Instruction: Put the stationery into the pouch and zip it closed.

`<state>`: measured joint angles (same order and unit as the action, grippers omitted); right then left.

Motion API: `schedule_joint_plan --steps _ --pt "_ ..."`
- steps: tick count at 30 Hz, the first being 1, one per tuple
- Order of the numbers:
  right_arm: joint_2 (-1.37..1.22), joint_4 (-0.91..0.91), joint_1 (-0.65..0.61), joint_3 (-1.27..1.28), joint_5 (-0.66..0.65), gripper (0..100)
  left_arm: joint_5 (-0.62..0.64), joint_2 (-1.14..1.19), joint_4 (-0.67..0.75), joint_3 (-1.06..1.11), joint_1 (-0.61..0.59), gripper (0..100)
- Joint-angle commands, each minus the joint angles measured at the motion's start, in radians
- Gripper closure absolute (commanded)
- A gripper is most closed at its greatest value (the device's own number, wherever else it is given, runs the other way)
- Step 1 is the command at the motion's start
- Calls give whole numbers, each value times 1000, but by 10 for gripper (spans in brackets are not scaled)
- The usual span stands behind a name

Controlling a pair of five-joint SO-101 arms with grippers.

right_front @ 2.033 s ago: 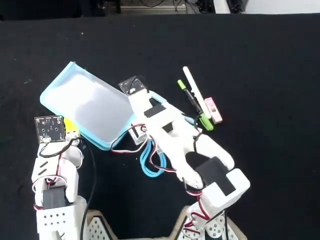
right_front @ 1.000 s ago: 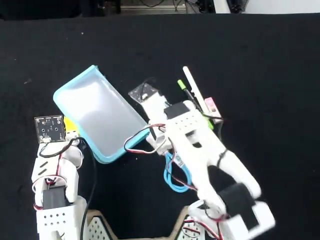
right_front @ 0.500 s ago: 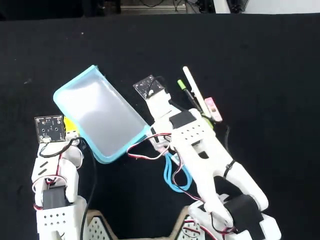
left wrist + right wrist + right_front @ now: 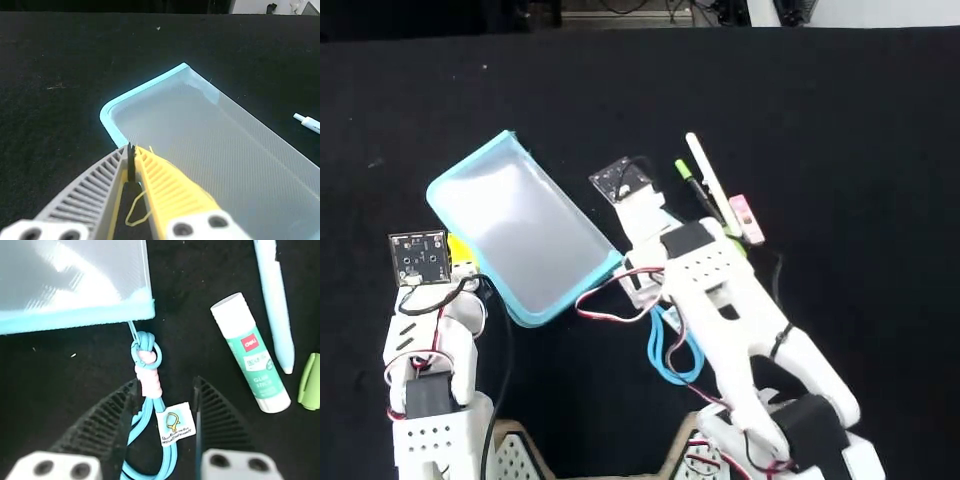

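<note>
— How are the jaws set?
— On the right arm (image 4: 710,270) the jaws are spread, with the pink bead (image 4: 148,377) of the blue cord (image 4: 150,440) lying between them; nothing is pinched. On the left arm (image 4: 425,330) they are pressed together, tips at the blue rim of the pouch (image 4: 200,130). None of it is caught.
— Where is the pouch placed?
— It is laid flat, left of the middle of the table (image 4: 840,100), with the cord tied at its corner. A glue stick (image 4: 250,352), a white pen (image 4: 274,295) and a green marker (image 4: 310,380) are gathered near the middle.
— How should it be handled?
— It is judged thin, light and limp, so easily dragged. The cord is slack, so the bead is likely the firmer hold. The round glue stick may roll.
</note>
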<state>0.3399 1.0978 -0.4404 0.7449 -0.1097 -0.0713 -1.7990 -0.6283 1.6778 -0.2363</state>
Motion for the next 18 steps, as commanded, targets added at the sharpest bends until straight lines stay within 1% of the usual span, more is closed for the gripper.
schedule_joint_plan --steps 1,6,10,12,18 --pt "68 15 -5 1 5 829 6 -2 -2 22 -7 967" --pt "28 -2 -6 7 17 829 6 -2 -2 22 -8 967" --pt "-18 -150 -11 61 78 830 6 -2 -2 22 -8 967" --pt "-42 -180 -11 79 74 832 6 -2 -2 22 -10 967" --pt "-91 -184 -21 110 17 830 6 -2 -2 22 -7 967"
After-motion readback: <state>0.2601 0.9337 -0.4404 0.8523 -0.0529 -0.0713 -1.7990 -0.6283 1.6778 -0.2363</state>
